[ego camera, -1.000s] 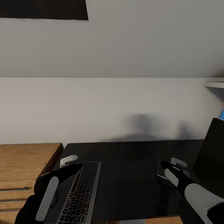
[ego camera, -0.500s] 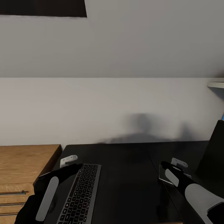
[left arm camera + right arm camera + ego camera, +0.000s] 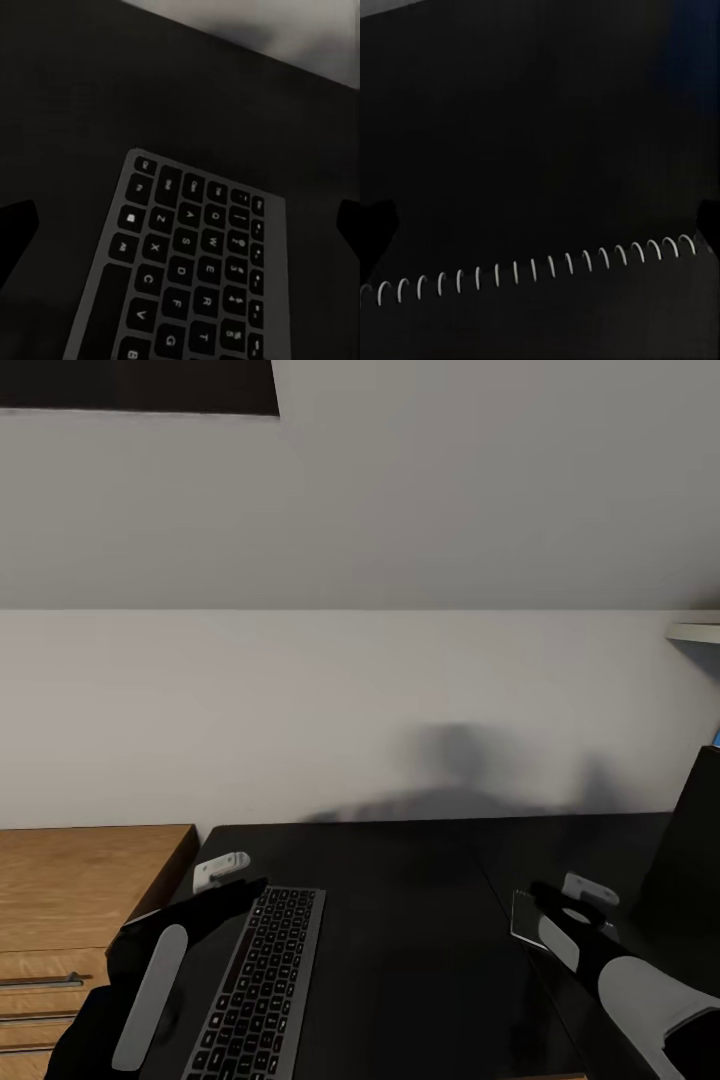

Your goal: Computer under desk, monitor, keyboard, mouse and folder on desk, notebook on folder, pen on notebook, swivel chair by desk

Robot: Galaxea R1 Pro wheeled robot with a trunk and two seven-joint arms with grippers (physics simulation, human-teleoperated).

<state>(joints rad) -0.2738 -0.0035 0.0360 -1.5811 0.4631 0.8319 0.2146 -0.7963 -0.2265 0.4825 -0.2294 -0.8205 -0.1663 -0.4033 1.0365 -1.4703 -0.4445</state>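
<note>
The grey-framed keyboard (image 3: 265,980) lies on the desk (image 3: 400,900) at its near left. My left gripper (image 3: 228,882) hovers open over the keyboard's far end; in the left wrist view its dark fingertips (image 3: 15,232) stand wide apart on either side of the keyboard (image 3: 195,270). A black spiral notebook (image 3: 524,916) lies flat on the desk just left of my right gripper (image 3: 582,895). The right wrist view shows the notebook (image 3: 540,315) with its white coils below that open gripper (image 3: 540,221). The monitor (image 3: 695,850) stands at the right edge.
A light wooden drawer unit (image 3: 90,870) adjoins the desk on the left. A white wall rises behind the desk. A pale shelf edge (image 3: 695,630) juts in at the upper right.
The view has shifted a little, so the desk's front edge sits lower in the picture. My right gripper has drifted slightly right and down, uncovering the notebook's spiral edge. The left gripper barely moved.
</note>
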